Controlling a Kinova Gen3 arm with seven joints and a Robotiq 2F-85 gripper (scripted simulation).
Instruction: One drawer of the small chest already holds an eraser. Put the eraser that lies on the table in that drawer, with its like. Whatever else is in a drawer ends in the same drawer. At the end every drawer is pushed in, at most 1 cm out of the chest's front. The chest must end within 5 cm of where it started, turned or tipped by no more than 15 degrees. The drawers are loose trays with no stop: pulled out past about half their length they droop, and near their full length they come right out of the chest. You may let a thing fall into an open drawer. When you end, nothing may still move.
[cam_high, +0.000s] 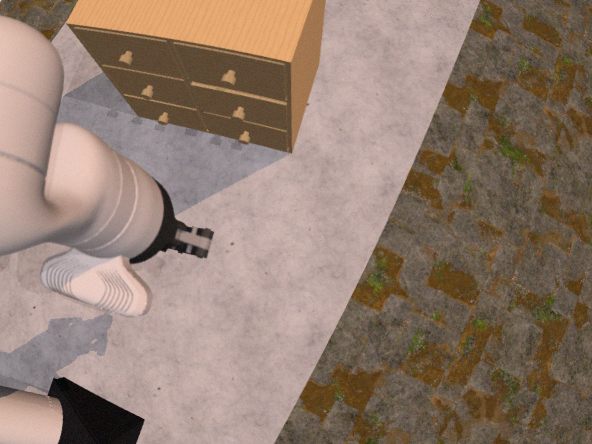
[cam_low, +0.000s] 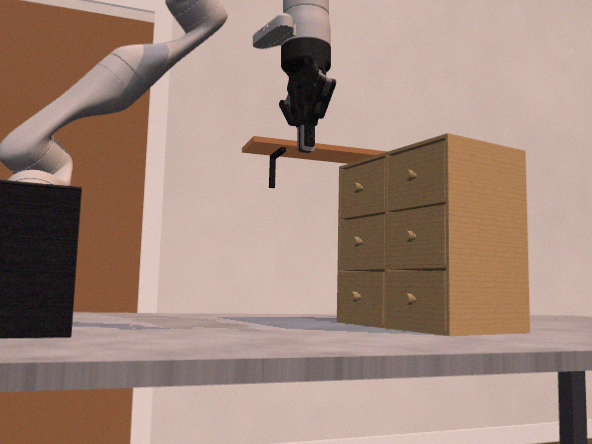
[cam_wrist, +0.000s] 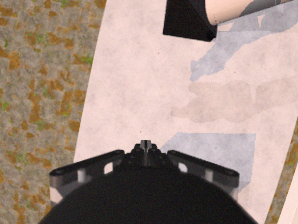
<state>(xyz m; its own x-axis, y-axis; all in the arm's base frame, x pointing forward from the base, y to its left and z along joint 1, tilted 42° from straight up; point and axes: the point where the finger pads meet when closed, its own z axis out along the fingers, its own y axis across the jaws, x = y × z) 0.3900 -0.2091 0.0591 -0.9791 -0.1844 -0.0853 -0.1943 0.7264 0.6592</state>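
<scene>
High above the table (cam_low: 300, 345), the gripper (cam_low: 306, 142) hung pointing straight down, its fingers pressed together with nothing between them. And what a height it was: in the exterior view the fingertips stood level with the top of the chest (cam_low: 487, 235), off to the drawer-front side and well apart from it. The chest itself sat square on the table, two columns of three drawers, all six fronts flush and every knob (cam_low: 411, 174) facing out. From the top view the arm (cam_high: 75, 200) covered the left of the picture, and the closed gripper (cam_high: 200, 242) poked out over bare grey table in front of the chest (cam_high: 200, 30). The wrist view looked down past the closed fingertips onto pale table and shadow patches, with the black pedestal (cam_wrist: 187, 22) at the upper edge. As for the eraser, it could not be found in any of the three views. Behind the gripper a wall shelf (cam_low: 265, 145) ran on its bracket.
</scene>
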